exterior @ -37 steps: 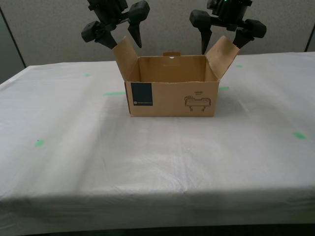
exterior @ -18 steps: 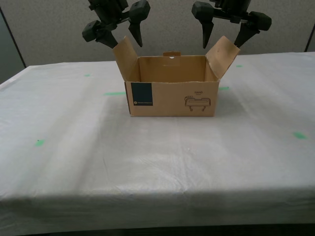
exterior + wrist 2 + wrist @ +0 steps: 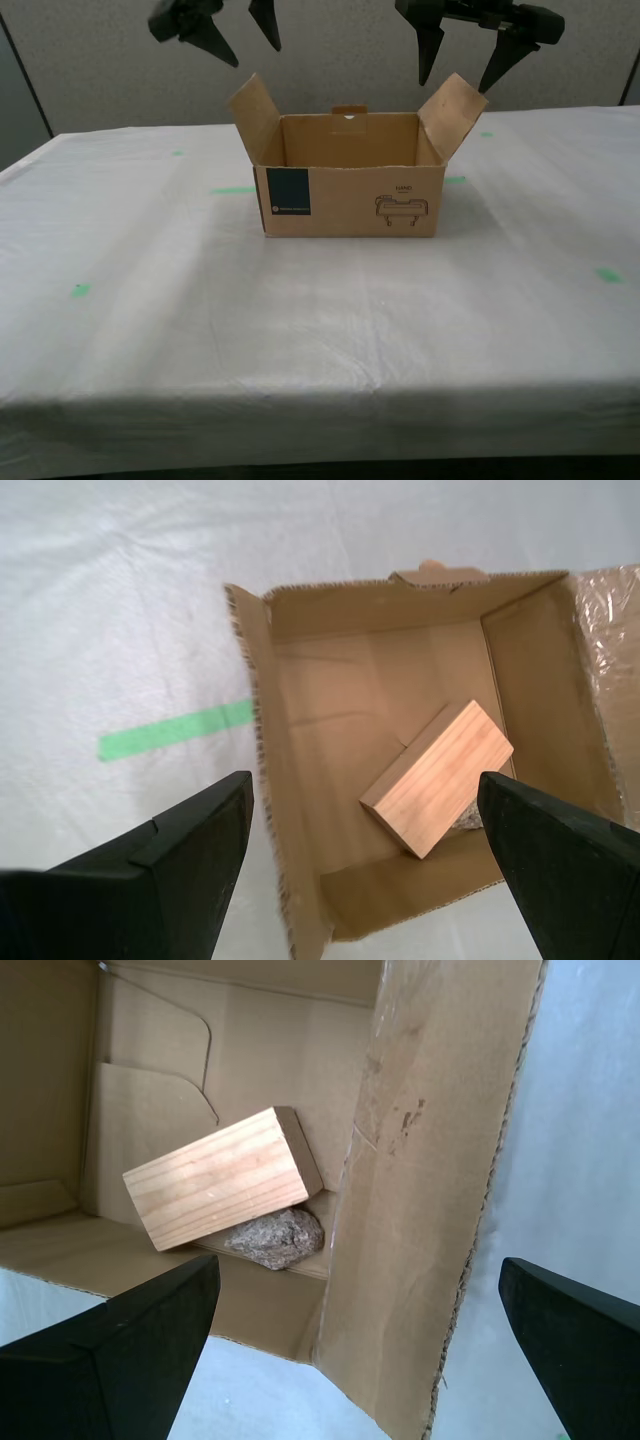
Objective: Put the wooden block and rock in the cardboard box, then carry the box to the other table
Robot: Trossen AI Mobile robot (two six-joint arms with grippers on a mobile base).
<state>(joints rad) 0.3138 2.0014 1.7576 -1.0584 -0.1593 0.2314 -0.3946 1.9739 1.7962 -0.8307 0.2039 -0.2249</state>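
Both grippers, first [image 3: 478, 52] and second [image 3: 212, 28], spread wide, empty, above box [image 3: 350, 200]; rising fingers move clear of upright flaps.

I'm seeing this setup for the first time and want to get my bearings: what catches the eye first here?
The cardboard box stands open in the middle of the other table, flaps splayed outward. Inside it, the wooden block lies tilted, with the rock tucked against it near a wall. My first gripper and my second gripper hang open above the box, each over a side flap, holding nothing.
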